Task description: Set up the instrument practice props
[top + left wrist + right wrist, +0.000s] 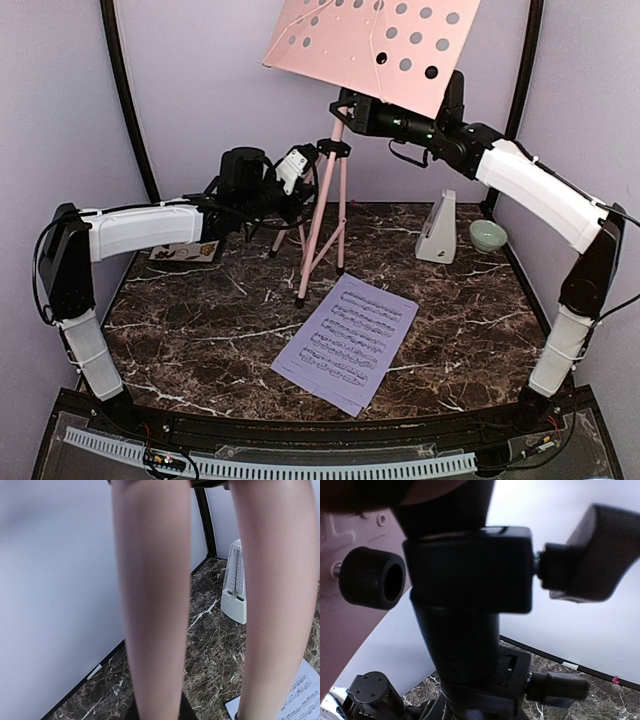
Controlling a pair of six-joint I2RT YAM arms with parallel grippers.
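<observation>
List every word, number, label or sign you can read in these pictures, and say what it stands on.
No text can be read and quoted.
Lavender sheet-music page: printed staves of notes, too small to read.
White pyramid-shaped metronome: a scale on its face, blurred, no numbers legible.
Floral square tile: pattern only, no lettering seen.
Pink perforated music stand: no lettering shows.

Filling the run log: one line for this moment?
music stand upright | left hand by legs | right hand at its neck | page flat
</observation>
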